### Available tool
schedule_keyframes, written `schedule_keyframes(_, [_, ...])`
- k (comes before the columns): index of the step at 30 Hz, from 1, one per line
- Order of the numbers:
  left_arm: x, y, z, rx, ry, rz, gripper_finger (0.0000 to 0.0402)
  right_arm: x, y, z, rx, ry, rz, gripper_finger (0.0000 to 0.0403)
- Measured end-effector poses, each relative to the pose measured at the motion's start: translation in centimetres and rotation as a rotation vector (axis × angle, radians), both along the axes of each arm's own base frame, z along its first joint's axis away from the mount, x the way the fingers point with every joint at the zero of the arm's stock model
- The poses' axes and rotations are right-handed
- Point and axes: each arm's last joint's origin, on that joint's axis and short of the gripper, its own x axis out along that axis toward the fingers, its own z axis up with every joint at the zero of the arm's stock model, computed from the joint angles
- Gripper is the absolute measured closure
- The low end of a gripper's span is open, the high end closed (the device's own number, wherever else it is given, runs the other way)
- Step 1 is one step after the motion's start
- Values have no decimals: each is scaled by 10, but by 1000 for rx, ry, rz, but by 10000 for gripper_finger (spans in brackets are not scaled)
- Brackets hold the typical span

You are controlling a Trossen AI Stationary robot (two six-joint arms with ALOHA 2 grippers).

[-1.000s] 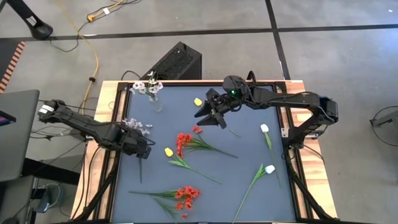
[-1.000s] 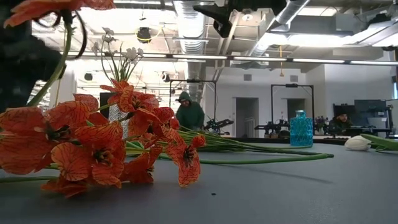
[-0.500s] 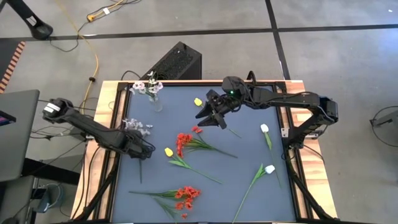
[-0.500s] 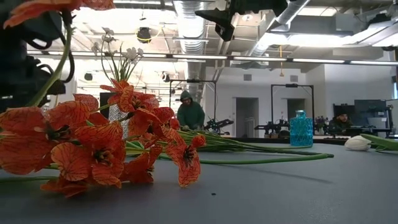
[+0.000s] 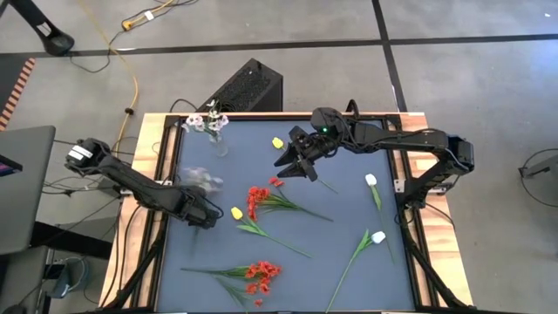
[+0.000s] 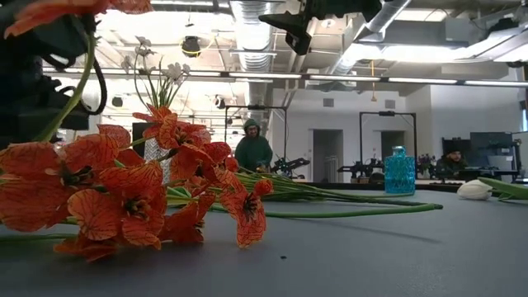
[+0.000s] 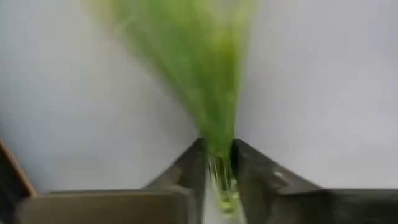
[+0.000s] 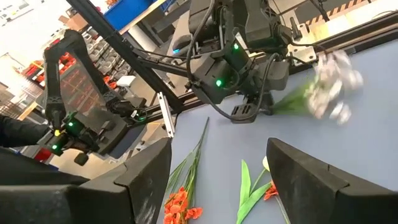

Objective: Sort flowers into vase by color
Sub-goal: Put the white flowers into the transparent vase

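Seeing a yellow tulip (image 5: 236, 213) and a red blossom cluster (image 5: 257, 199) lying just beside my left gripper (image 5: 207, 218), I am pinching the lilac-white sprig (image 5: 197, 179) by its stem between the fingers (image 7: 186, 180). My right gripper (image 8: 217, 180) is hanging spread wide.

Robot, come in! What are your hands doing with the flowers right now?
Left hand shut on lilac sprig stem. Right hand open, empty, above the table. Nothing blocking.
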Motion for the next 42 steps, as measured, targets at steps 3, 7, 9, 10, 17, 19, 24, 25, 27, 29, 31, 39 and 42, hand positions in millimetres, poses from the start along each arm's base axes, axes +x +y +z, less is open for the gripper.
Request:
schedule_keyframes(3, [3,0,9,-14,-92,1,390,0,0,0,0,0,-1,112])
schedule_keyframes(7, [4,-1,25,-78,-247,-49,389,0,0,0,0,1,-1,112])
schedule_keyframes(9, [5,-2,35,-109,-349,-127,390,0,0,0,0,0,-1,112])
schedule_keyframes(10, [6,-3,42,-119,-418,-161,392,0,0,0,0,0,-1,112])
schedule_keyframes(17, [7,-1,94,-9,-938,-412,397,0,-2,0,-8,-2,-26,112])
schedule_keyframes(19, [6,-1,109,24,-1081,-495,397,0,-2,1,-9,-7,-26,112])
schedule_keyframes(24, [2,-2,142,104,-1408,-684,396,0,-2,1,-11,-15,-26,112])
schedule_keyframes(25, [2,-3,146,130,-1458,-717,396,0,-2,1,-11,-15,-26,112])
schedule_keyframes(27, [1,-3,156,205,-1570,-775,396,0,-2,1,-11,-15,-27,112])
schedule_keyframes(29, [0,-4,165,300,-1667,-828,396,0,-3,1,-4,-11,-34,112])
schedule_keyframes(31, [-1,-4,172,412,-1744,-870,396,1,-3,1,7,-3,-54,112])
schedule_keyframes(39, [-4,2,186,753,-1846,-913,395,1,-3,1,59,23,-97,112])
schedule_keyframes(42, [-2,6,185,811,-1796,-891,395,3,2,4,55,-11,-81,112])
